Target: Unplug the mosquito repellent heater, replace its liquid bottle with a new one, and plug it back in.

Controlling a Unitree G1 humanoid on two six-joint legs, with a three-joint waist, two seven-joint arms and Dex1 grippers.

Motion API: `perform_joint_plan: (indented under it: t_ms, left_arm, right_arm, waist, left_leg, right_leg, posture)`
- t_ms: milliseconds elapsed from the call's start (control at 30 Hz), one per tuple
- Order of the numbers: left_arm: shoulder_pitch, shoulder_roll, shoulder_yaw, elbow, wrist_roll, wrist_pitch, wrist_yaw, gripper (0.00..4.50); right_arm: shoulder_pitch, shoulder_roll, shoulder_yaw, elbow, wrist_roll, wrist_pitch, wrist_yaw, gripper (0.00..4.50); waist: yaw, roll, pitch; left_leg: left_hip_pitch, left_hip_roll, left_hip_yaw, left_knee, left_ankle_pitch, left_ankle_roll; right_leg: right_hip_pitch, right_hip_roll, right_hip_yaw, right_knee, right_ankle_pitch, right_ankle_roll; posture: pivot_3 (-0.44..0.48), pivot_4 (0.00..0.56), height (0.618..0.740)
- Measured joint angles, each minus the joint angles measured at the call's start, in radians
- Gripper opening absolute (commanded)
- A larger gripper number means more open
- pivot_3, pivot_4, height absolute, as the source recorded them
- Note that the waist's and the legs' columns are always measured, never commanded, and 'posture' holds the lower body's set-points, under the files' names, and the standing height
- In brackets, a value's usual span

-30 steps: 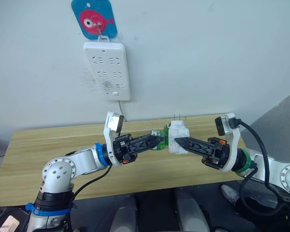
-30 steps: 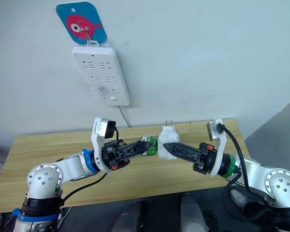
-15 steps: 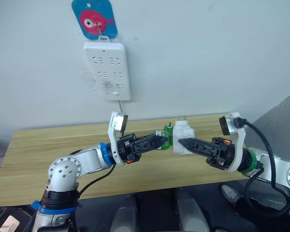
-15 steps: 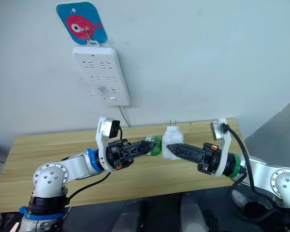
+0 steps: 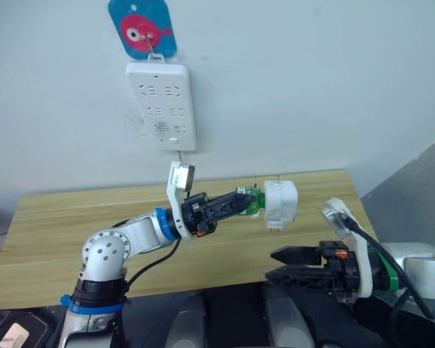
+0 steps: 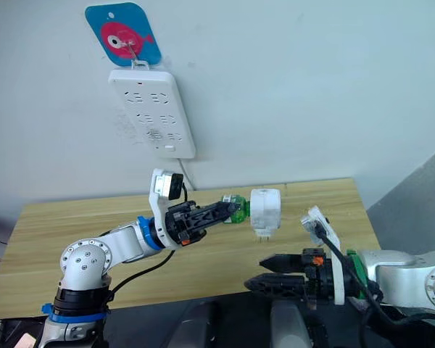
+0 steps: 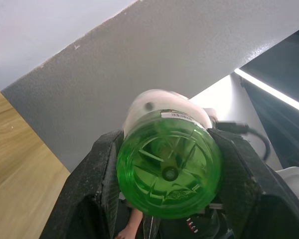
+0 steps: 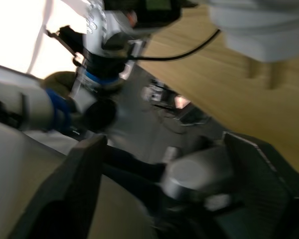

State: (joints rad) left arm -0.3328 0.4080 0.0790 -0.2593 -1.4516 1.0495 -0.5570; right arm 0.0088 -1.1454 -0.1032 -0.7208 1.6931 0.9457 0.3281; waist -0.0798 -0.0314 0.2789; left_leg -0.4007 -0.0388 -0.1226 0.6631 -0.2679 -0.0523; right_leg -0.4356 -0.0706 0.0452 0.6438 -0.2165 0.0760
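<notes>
The mosquito repellent heater (image 5: 281, 202) is off the power strip and hangs in the air above the table, its two prongs pointing down. A green liquid bottle (image 5: 254, 201) sticks out of its left side. My left gripper (image 5: 243, 204) is shut on that bottle, and the bottle alone carries the heater. The left wrist view shows the bottle's green base (image 7: 169, 172) squeezed between both fingers, with the white heater (image 7: 152, 102) behind it. My right gripper (image 5: 273, 265) sits lower, at the table's near edge, open with nothing in it. In its wrist view the heater (image 8: 259, 27) hangs above it.
A long white power strip (image 5: 162, 105) hangs on the wall under a blue plaque with a pink fish (image 5: 141, 27), its cord running down behind the wooden table (image 5: 51, 217). A grey wall panel stands at the far right.
My right gripper has let go of the heater, opened and dropped back to the table's near edge. The left gripper has carried bottle and heater a little to the right; the prongs have turned from up to down.
</notes>
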Motion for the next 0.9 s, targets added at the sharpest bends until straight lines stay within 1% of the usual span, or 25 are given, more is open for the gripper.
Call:
perform_joint_plan:
  t_ms: [67,133,200,233,267,333,433,533,567,667,733,800,900]
  left_arm:
    - [0.000,0.019,0.007,0.001,0.000,0.004,-0.004,2.31]
    - [-0.001,0.032,0.006,0.001,0.000,0.013,-0.013,2.31]
    - [-0.001,0.045,0.006,0.001,0.000,0.026,-0.031,2.31]
    - [-0.003,0.056,0.004,0.000,0.000,0.035,-0.043,2.31]
    - [-0.003,0.062,0.004,0.000,0.000,0.039,-0.048,2.31]
    - [-0.016,0.065,-0.002,-0.001,0.000,0.048,-0.063,2.31]
    - [-0.032,0.068,-0.005,-0.002,-0.001,0.058,-0.077,2.31]
    - [-0.046,0.068,-0.007,0.000,-0.001,0.066,-0.084,2.31]
    - [-0.051,0.068,-0.008,-0.001,-0.001,0.068,-0.084,2.31]
    - [-0.053,0.058,-0.006,0.000,-0.001,0.065,-0.079,2.31]
    - [-0.054,0.049,-0.001,0.000,-0.001,0.056,-0.072,2.31]
    - [-0.054,0.047,0.007,0.001,0.005,0.043,-0.062,2.31]
    - [-0.052,0.033,0.004,0.001,0.055,0.017,-0.043,2.31]
  right_arm:
    - [0.065,-0.005,-0.107,0.015,-0.150,-0.023,0.117,2.06]
    - [0.099,-0.016,-0.191,0.061,-0.232,-0.032,0.214,1.29]
    - [0.093,-0.036,-0.228,0.124,-0.312,-0.038,0.288,0.59]
    - [0.067,-0.033,-0.224,0.161,-0.363,-0.048,0.307,0.16]
    - [0.030,-0.021,-0.206,0.190,-0.407,-0.058,0.315,0.00]
    - [-0.079,0.039,-0.136,0.245,-0.492,-0.085,0.322,0.00]
    - [-0.199,0.124,-0.025,0.293,-0.596,-0.096,0.326,0.00]
    - [-0.303,0.198,0.076,0.322,-0.679,-0.102,0.353,0.00]
    - [-0.318,0.213,0.094,0.322,-0.689,-0.100,0.364,0.00]
    - [-0.345,0.263,0.131,0.270,-0.647,-0.046,0.386,0.00]
    - [-0.341,0.268,0.134,0.224,-0.610,-0.009,0.391,0.00]
    - [-0.329,0.268,0.123,0.179,-0.565,0.020,0.390,0.00]
    - [-0.321,0.267,0.083,0.115,-0.445,0.051,0.365,0.00]
  waist:
    - [0.001,0.000,0.000]
    - [0.001,0.000,0.000]
    - [0.000,0.000,0.000]
    - [-0.001,0.000,0.000]
    - [-0.002,0.000,0.000]
    - [-0.005,0.000,0.000]
    - [-0.006,-0.001,0.000]
    - [-0.005,-0.001,0.000]
    - [-0.004,-0.001,0.000]
    - [-0.001,-0.001,0.000]
    - [0.002,-0.001,0.000]
    - [0.002,-0.001,0.000]
    - [0.001,-0.001,0.000]
  left_leg:
    - [0.000,0.000,0.001,0.000,0.000,0.000]
    - [0.000,0.000,0.001,0.001,0.000,0.000]
    - [0.001,0.000,0.001,0.000,0.000,0.000]
    - [0.001,0.000,0.001,0.000,0.000,0.000]
    - [0.001,0.000,0.001,0.000,0.000,0.000]
    - [0.001,0.001,0.002,0.000,0.000,0.000]
    - [0.001,0.000,0.001,0.000,0.000,0.000]
    - [0.000,0.000,0.001,0.000,0.000,0.000]
    - [0.000,0.000,0.001,0.000,0.000,0.000]
    - [0.000,0.000,0.000,0.000,0.000,0.000]
    - [-0.001,0.000,-0.001,0.000,0.000,0.000]
    - [0.000,0.000,0.000,0.001,0.000,0.000]
    - [0.000,0.000,0.000,0.001,0.000,0.000]
  right_leg:
    - [0.000,0.000,0.000,0.000,-0.001,0.001]
    - [0.001,0.000,0.001,0.000,0.000,0.000]
    - [0.001,0.000,0.001,0.000,0.000,0.000]
    - [0.001,0.000,0.001,0.000,0.000,-0.001]
    - [0.000,0.000,0.001,0.000,0.000,-0.001]
    - [0.000,0.000,0.001,0.000,0.000,-0.001]
    - [0.000,0.000,0.001,0.001,0.001,-0.001]
    - [-0.001,0.000,0.001,0.001,0.001,-0.001]
    - [-0.001,0.000,0.001,0.001,0.001,-0.001]
    - [-0.001,0.000,0.000,0.001,0.001,-0.001]
    - [-0.001,-0.001,0.000,0.001,0.001,-0.001]
    - [0.000,-0.001,0.000,0.001,0.001,-0.001]
    - [0.000,-0.001,0.000,0.001,0.001,-0.001]
  posture:
    - [-0.149,0.273,0.740]
    - [-0.155,0.271,0.740]
    - [-0.160,0.270,0.740]
    - [-0.159,0.270,0.740]
    - [-0.158,0.268,0.740]
    - [-0.158,0.266,0.740]
    - [-0.151,0.265,0.740]
    - [-0.146,0.262,0.740]
    - [-0.143,0.262,0.740]
    - [-0.140,0.261,0.740]
    - [-0.141,0.261,0.740]
    - [-0.146,0.260,0.740]
    - [-0.150,0.259,0.740]
